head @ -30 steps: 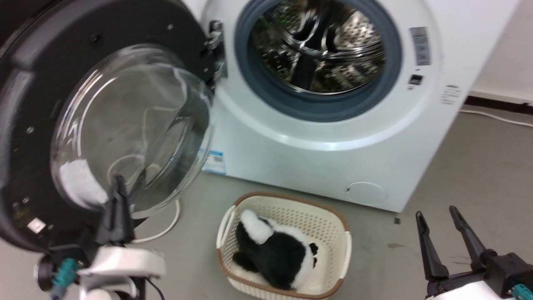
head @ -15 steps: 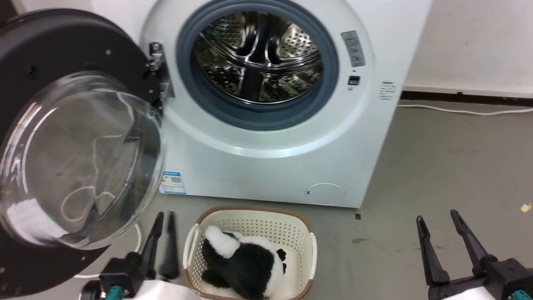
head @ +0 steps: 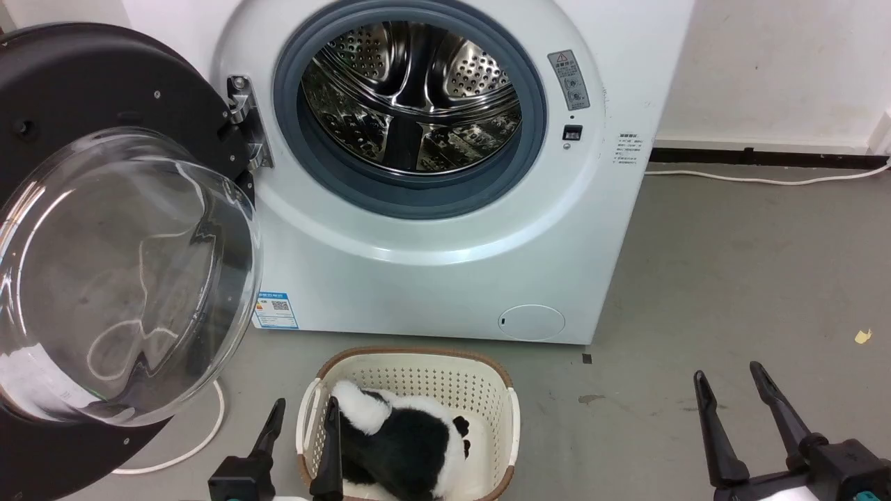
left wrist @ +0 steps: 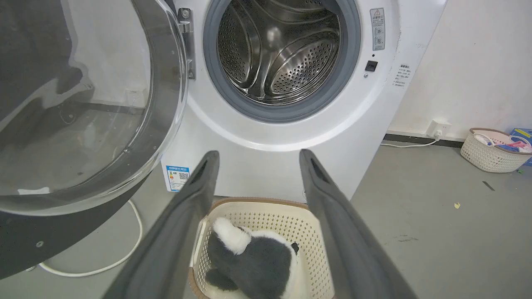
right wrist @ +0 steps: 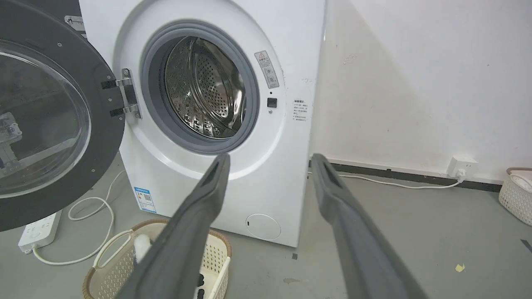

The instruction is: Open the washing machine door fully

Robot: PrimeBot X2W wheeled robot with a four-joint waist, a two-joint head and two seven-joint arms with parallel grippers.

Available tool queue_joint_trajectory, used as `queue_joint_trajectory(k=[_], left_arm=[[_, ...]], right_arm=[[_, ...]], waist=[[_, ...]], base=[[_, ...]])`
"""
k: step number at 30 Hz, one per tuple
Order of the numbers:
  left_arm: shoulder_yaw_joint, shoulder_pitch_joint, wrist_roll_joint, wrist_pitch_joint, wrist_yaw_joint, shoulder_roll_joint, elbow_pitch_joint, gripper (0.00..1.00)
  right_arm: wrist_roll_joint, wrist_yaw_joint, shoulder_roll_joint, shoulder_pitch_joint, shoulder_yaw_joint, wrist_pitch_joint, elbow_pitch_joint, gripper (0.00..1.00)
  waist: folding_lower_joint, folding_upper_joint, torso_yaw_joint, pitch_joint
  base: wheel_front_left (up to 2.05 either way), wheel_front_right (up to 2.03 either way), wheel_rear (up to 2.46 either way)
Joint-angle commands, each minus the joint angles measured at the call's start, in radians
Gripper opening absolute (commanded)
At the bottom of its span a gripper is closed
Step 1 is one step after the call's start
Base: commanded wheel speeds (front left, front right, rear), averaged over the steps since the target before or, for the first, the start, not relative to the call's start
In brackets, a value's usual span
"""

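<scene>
Head view, and the left gripper (head: 306,403) sits low at the bottom edge. Its two dark fingers are spread apart with nothing between them. One finger crosses in front of the left rim of the cream laundry basket (head: 411,353); I cannot tell if it touches. A black-and-white plush toy (head: 400,445) lies inside the basket, which stands on the grey floor (head: 731,264) just in front of the white washing machine (head: 431,278). The right gripper (head: 727,371) is over bare floor at the lower right, fingers also parted and empty, well apart from the machine.

The washing machine door (head: 118,243) hangs from its metal hinge (head: 243,118) on the machine's left side. It is swung wide out, with the inner black face and bulging glass bowl turned toward the room. Neither gripper touches it. The steel drum (head: 414,104) stands fully exposed inside its grey rubber ring. A small round service flap (head: 531,322) sits near the machine's lower right corner. A white cable (head: 209,431) loops on the floor under the door. In the right wrist view it leads to a power strip (right wrist: 39,232).
</scene>
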Motion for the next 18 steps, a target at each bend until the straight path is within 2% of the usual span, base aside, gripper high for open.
queue_joint_trajectory(k=[1,18], left_arm=[[-0.003,0.004,0.007,-0.004,0.004,0.001,0.004,1.0],[-0.013,-0.007,0.028,-0.004,0.02,0.001,-0.001,1.0]], right_arm=[[0.007,0.001,0.004,0.01,0.001,-0.004,0.004,1.0],[0.009,0.001,0.004,0.008,0.01,-0.004,0.009,1.0]], waist=[[0.0,0.0,0.0,0.0],[0.0,0.0,0.003,0.0]], base=[[0.0,0.0,0.0],[0.0,0.0,0.0]])
